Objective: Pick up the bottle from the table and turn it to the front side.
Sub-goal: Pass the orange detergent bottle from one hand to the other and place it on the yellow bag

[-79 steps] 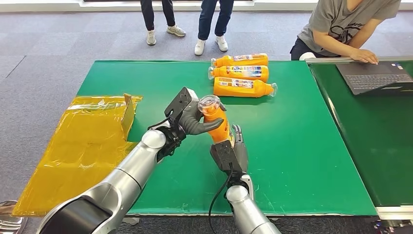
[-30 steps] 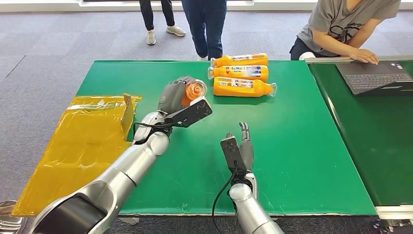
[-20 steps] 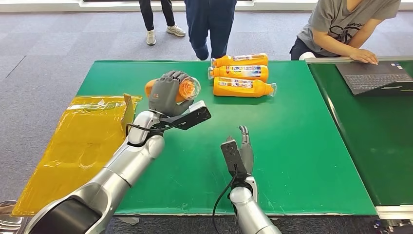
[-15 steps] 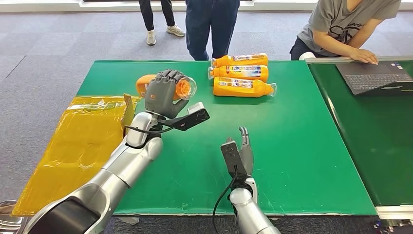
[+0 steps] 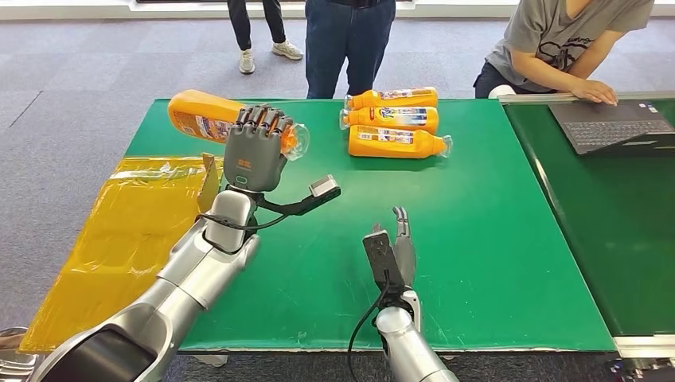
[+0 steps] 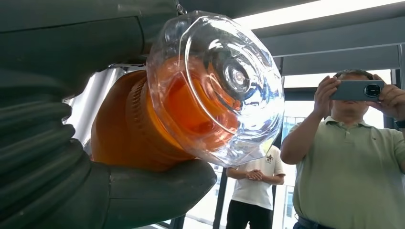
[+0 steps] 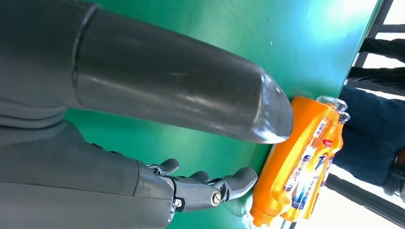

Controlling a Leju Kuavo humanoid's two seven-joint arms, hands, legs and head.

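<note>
left fingers: the dark grey fingers (image 5: 259,119) of the left hand (image 5: 253,151) are curled over the neck end of the orange plastic detergent bottle with a clear faceted cap (image 5: 208,118), the thick thumb (image 6: 157,188) pressed under it just behind the cap
bottle: held on its side in the air over the far left part of the green table (image 5: 477,239), cap pointing right, printed label showing on the body left of the fingers
hold: the grip sits close to the clear cap (image 6: 219,86), so most of the body hangs out beyond the hand; I judge a hold nearer the middle would balance better for turning
handling: the stiff moulded plastic looks smooth and probably slippery; likely heavy if full, though how full it is cannot be told here; the clear cap looks the most fragile part and is no place to squeeze
right fingers: the right hand (image 5: 396,247) hovers low over the near middle of the table, fingers (image 7: 210,188) straight, apart and holding nothing
beyond: three more orange detergent bottles (image 5: 394,119) lie side by side near the far edge; yellow plastic sheeting (image 5: 119,239) drapes off the table's left edge; a person holding up a phone (image 6: 358,90) stands at the far edge
</note>
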